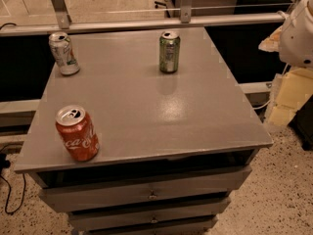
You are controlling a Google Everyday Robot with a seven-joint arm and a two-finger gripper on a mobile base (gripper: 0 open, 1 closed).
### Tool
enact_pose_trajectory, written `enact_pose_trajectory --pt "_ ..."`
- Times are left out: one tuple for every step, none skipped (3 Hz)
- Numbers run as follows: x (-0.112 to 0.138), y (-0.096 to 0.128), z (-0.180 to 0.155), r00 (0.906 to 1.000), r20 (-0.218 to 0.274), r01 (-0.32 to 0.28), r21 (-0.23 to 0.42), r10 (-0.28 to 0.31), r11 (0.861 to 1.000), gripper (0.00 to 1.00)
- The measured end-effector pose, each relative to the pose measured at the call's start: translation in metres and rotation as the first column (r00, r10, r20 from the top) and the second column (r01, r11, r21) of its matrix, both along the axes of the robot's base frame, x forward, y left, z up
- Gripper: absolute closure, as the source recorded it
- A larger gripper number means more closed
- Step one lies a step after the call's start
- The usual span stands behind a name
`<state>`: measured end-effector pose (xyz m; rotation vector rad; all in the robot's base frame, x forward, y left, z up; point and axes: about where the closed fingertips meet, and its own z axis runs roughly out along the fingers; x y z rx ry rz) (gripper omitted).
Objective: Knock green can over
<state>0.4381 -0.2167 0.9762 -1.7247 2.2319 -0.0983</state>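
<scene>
The green can stands upright, axis vertical, top up; hand far right, grip unclear

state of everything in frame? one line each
green can: upright, far middle of the table, not yet knocked over
white can: upright, far left corner
red can: upright, near left corner
drawers: look shut
gripper: in view at the right edge
</scene>
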Motion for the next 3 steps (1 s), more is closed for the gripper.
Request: enact_pose_trajectory --pt "0.000 0.000 0.000 1.0000 0.000 0.000 0.000 0.000 1.000 0.00" --pt "0.036 -0.007 -0.001 0.9981 0.048 0.038 0.016 -0.039 0.999 0.00" --pt "0.101 -0.017 -0.002 0.9865 0.120 0.105 0.057 -0.111 0.993 0.00"
